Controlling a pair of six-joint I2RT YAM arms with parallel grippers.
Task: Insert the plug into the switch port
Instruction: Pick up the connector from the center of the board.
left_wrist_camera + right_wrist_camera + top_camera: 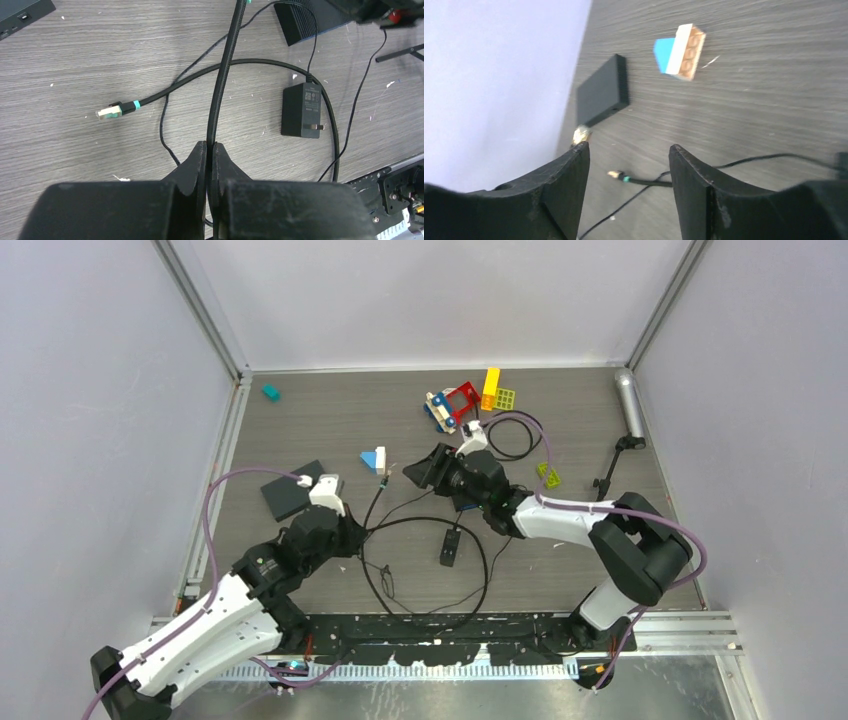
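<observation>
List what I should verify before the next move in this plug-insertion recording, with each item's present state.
1. Left pincer shut on the black cable: ok.
2. Right pincer open and empty: ok.
3. Ethernet plug held by a pincer: not ok; it lies loose on the table.
4. Plug seated in the network switch: not ok; the two are apart.
5. Its port clear and facing the plug: cannot tell.

Teal-banded plug [111, 111] lying flat, well apart from black switch [290, 495].
</observation>
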